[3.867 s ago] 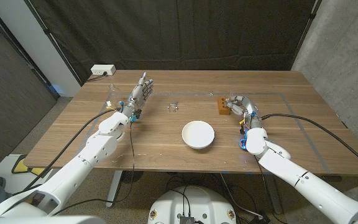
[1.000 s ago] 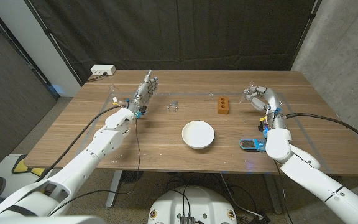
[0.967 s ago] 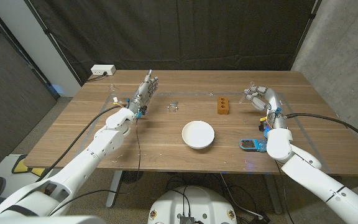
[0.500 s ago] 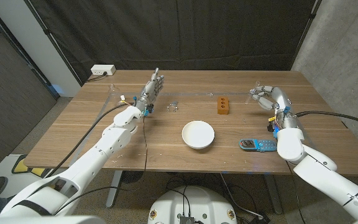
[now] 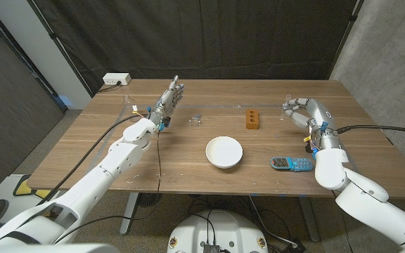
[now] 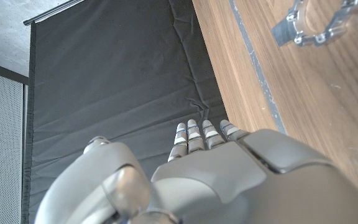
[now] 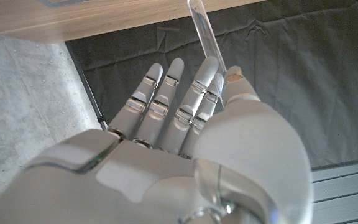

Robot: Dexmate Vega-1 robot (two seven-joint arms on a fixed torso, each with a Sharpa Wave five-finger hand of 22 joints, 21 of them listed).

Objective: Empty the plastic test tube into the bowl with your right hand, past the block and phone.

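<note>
My right hand (image 5: 306, 112) is raised over the table's right side, to the right of the orange block (image 5: 252, 119) and beyond the blue phone (image 5: 292, 163). In the right wrist view this hand (image 7: 185, 143) holds a clear plastic test tube (image 7: 204, 34) that sticks out past its fingertips. The white bowl (image 5: 223, 152) stands at mid-table, left of the phone and nearer than the block. My left hand (image 5: 169, 100) is lifted at the far left with straight fingers and holds nothing.
A small clear plastic piece (image 5: 196, 120) lies between my left hand and the block, and shows again as a clear plastic piece (image 6: 316, 25). A white power strip (image 5: 117, 81) sits at the far left corner of the wooden table (image 5: 118, 154).
My right hand has left the block and moved right with the tube, uncovering the phone. My left hand has shifted slightly right and farther back.
</note>
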